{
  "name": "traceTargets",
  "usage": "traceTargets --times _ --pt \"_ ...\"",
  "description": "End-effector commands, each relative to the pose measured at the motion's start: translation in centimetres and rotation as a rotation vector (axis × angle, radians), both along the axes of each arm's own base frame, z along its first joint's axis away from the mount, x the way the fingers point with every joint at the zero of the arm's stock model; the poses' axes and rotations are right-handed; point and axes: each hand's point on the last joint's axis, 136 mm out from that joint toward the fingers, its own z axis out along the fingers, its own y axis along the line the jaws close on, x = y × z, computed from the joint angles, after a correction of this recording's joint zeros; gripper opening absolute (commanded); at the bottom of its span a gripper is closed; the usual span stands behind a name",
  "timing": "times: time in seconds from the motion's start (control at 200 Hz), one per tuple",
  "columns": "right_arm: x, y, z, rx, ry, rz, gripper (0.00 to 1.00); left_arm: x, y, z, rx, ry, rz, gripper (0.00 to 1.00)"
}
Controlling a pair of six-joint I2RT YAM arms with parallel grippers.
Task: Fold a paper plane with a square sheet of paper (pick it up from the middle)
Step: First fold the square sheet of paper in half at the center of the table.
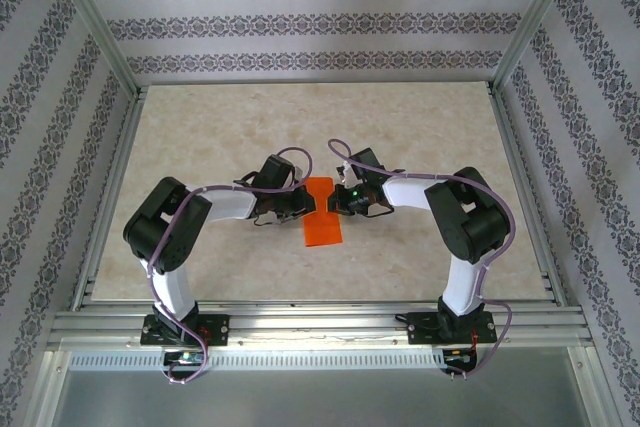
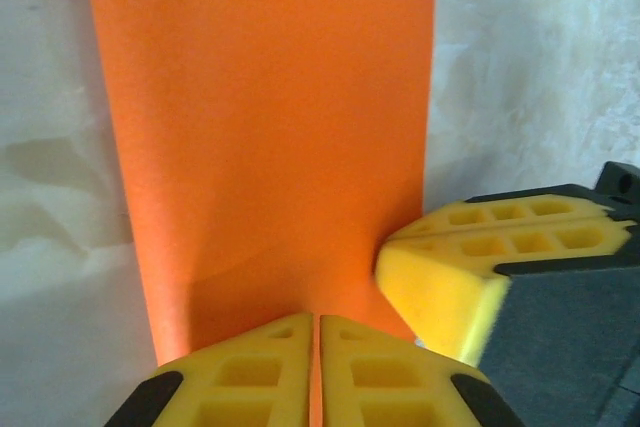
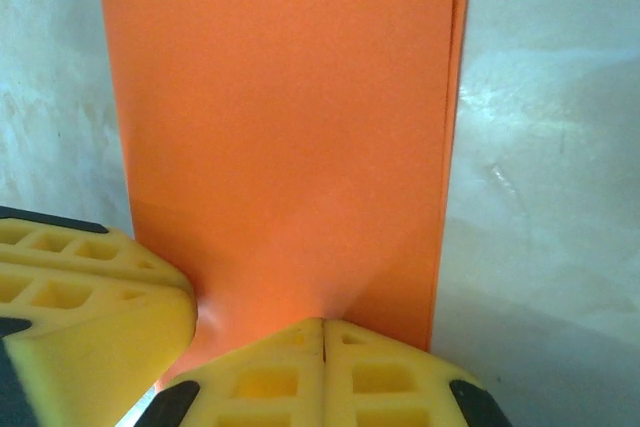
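Note:
The orange sheet of paper (image 1: 322, 215) lies on the table between both arms as a narrow upright rectangle. Two layers show along its right edge (image 3: 452, 147) in the right wrist view. My left gripper (image 1: 298, 204) comes at it from the left and is slightly open, with a sliver of orange between its yellow pads (image 2: 318, 319). From the right, my right gripper (image 1: 345, 201) is shut on the paper's other side (image 3: 323, 323). Each wrist view shows the other gripper's yellow finger (image 2: 455, 277) (image 3: 90, 297) close beside. The paper plane is out of view.
The beige marble tabletop (image 1: 200, 147) spreads around the paper. An aluminium frame (image 1: 320, 322) runs along the near edge, and patterned walls (image 1: 300, 22) close in the back and sides.

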Motion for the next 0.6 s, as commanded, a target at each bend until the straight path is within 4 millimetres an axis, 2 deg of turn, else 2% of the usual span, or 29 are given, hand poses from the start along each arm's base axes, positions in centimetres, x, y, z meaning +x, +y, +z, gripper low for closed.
traceTargets --times 0.0,0.145,0.21,0.33,0.505,0.595 --pt "-3.2 -3.5 -4.6 -0.164 0.154 -0.03 0.0 0.0 1.1 -1.7 0.049 -0.015 -0.008 0.13" --pt "-3.3 -3.6 -4.7 -0.167 0.157 -0.036 0.0 -0.8 2.5 -3.9 0.127 0.006 -0.006 0.14" --pt "-3.3 -3.6 -4.7 -0.164 0.157 -0.039 0.0 -0.8 2.8 -4.0 0.135 0.002 0.008 0.14" --pt "-3.2 -3.7 -4.7 -0.168 0.154 -0.047 0.0 -0.3 1.8 -1.7 0.079 -0.015 -0.001 0.16" --pt "-3.0 -3.6 -4.3 -0.163 0.145 -0.05 0.0 0.2 0.7 2.9 -0.008 -0.051 0.009 0.18" --pt "-3.0 -3.6 -4.2 -0.162 0.143 -0.052 0.0 -0.1 0.4 3.7 -0.046 -0.052 0.003 0.19"
